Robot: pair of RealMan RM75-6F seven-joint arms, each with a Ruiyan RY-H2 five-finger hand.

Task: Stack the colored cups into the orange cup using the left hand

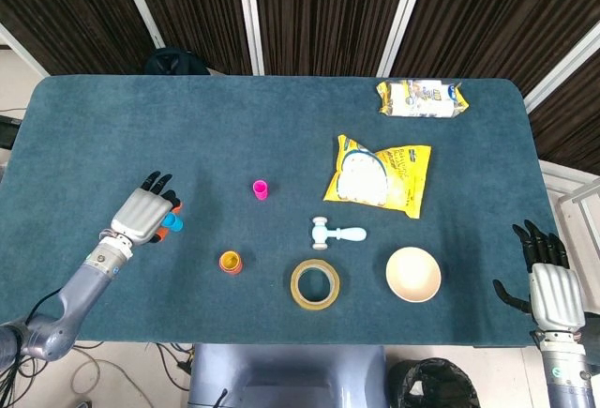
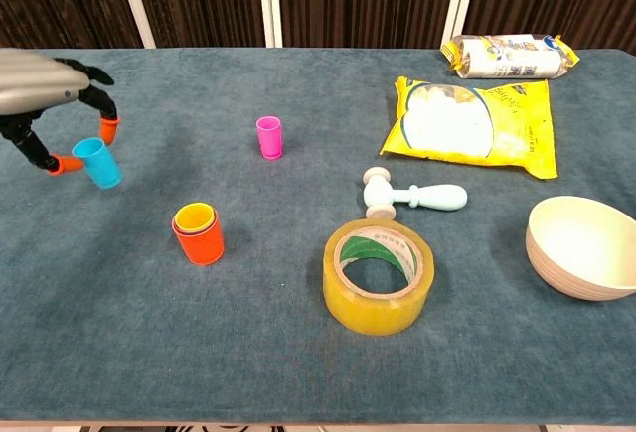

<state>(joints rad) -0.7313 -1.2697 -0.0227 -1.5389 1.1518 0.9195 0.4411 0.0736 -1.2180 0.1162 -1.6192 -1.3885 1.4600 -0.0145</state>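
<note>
My left hand (image 1: 145, 213) (image 2: 45, 94) is at the table's left side and pinches the blue cup (image 2: 97, 162) (image 1: 172, 224) between thumb and fingers. The cup hangs tilted just above the cloth. The orange cup (image 2: 199, 231) (image 1: 231, 262), with a yellow cup nested inside it, stands to the right of the hand and nearer the front edge. A pink cup (image 2: 269, 137) (image 1: 261, 188) stands upright further back, toward the middle. My right hand (image 1: 548, 281) hangs past the table's front right corner with its fingers spread and nothing in it.
A yellow tape roll (image 2: 379, 275) lies near the front middle, with a small pale mallet (image 2: 407, 194) behind it. A cream bowl (image 2: 584, 247) sits at the right. A yellow snack bag (image 2: 477, 124) and a smaller packet (image 2: 507, 53) lie at the back right.
</note>
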